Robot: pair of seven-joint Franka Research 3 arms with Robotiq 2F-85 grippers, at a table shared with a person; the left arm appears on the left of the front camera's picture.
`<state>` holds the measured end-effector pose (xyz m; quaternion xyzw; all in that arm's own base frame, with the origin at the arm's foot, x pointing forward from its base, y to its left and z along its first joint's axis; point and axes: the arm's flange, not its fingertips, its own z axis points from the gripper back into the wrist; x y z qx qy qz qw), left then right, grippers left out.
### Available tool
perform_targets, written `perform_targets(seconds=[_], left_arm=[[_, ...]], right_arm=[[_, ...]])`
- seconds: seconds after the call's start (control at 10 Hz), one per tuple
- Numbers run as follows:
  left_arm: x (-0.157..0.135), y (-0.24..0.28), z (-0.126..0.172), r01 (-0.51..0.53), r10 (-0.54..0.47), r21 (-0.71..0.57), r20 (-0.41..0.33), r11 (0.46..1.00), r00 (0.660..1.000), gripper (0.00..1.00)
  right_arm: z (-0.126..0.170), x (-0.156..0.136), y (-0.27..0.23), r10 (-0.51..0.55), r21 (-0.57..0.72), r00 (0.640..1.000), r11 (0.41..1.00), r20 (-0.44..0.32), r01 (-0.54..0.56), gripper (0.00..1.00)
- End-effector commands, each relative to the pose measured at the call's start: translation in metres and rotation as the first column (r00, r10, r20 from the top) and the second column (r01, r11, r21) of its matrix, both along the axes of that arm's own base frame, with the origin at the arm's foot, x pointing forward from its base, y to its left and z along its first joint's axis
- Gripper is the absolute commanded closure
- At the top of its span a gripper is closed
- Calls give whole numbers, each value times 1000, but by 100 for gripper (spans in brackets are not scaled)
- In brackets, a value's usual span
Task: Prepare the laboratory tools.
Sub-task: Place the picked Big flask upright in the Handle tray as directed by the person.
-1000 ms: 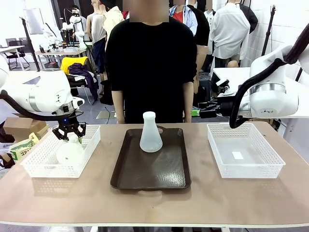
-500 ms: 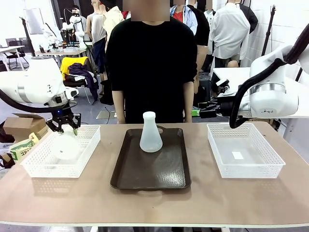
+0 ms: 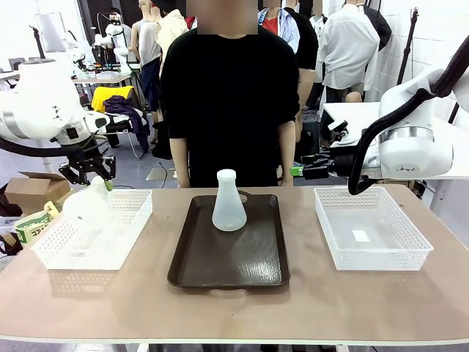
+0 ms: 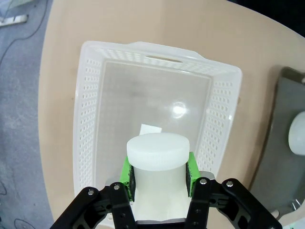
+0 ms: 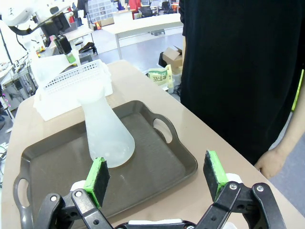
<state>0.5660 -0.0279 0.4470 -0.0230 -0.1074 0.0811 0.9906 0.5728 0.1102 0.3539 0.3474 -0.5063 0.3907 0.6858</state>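
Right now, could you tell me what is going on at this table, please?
The left gripper is shut on the neck of one flask, holding it above the left basket. A second flask stands upright on the dark tray. The right gripper is open, holding nothing, facing that tray. A person stands at the far side, hands down.

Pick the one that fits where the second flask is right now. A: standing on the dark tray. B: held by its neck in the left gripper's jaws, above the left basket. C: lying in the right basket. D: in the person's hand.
A: the left gripper has its green pads clamped on the neck of one flask, lifted over the left basket; the second flask stands on the tray.
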Motion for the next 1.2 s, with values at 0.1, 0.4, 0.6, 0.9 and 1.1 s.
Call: perform_targets(seconds=[0.1,0.4,0.6,0.9,1.1], left_arm=[[-25,1,11,81,-80,-29,25,996,996,100],[-34,1,21,83,-80,-45,72,996,994,100],[-29,-5,22,71,-70,-26,43,997,997,100],[-29,-5,22,71,-70,-26,43,997,997,100],[-29,-5,22,71,-70,-26,43,997,997,100]], right_arm=[[1,3,0,10,-9,1000,1000,-17,-10,0],[1,3,0,10,-9,1000,1000,-17,-10,0],[1,3,0,10,-9,1000,1000,-17,-10,0],[1,3,0,10,-9,1000,1000,-17,-10,0],[1,3,0,10,-9,1000,1000,-17,-10,0]])
